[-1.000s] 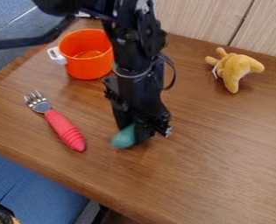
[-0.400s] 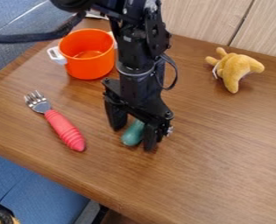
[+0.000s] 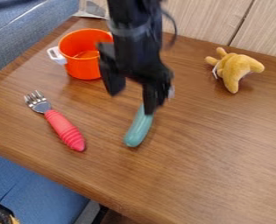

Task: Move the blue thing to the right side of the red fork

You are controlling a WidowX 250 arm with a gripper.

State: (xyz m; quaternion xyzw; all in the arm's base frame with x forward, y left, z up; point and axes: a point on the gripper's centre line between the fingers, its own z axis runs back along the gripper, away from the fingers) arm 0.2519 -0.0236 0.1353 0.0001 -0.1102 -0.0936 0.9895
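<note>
1. The blue-green stick (image 3: 138, 130) lies on the desk (image 3: 216, 157) just below the jaws in the camera view, to the right of the red-handled fork (image 3: 64, 129) and apart from it. Its long axis slants: the rounded lower end points toward the bottom left, the other end up and slightly right.
2. The upper end runs in behind the tip of the right-hand jaw, as seen by the camera; whether the two touch, I cannot tell.
3. The black gripper (image 3: 132, 102) hangs over the middle of the desk. Its jaws stand wide apart, with bare wood showing between their tips, and they grip nothing.
4. The fork lies to the left of the jaws and lower in the view, its metal tines toward the upper left and its ridged handle toward the lower right.
5. An orange pot (image 3: 80, 69) with a white handle stands upright, above and left of the jaws, partly hidden by the left-hand one.
6. A yellow plush toy (image 3: 238, 69), with a small white strip at its side, lies well to the right of the jaws.
</note>
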